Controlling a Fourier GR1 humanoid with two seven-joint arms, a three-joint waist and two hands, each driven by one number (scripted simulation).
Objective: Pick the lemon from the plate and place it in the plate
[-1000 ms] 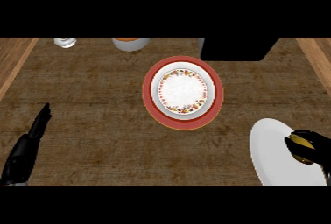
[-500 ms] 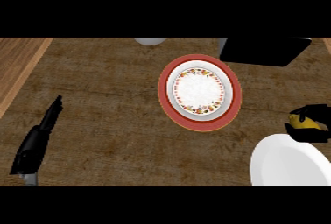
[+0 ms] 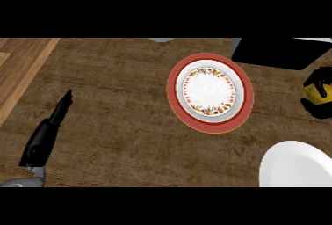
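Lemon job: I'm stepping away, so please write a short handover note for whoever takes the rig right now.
Right hand: at the view's right edge, fingers curled round the lemon, raised off the white plate at lower right.
Left hand: open, resting at lower left, holding nothing.
Red-rimmed plate: mid-counter, left of the right hand, nothing on it.
Done: lemon picked up; the white plate shows nothing on it.
Left: carry the lemon leftward over the red-rimmed plate, lower it, release. A black object sits beyond the plate; it looks best to stay clear of it.
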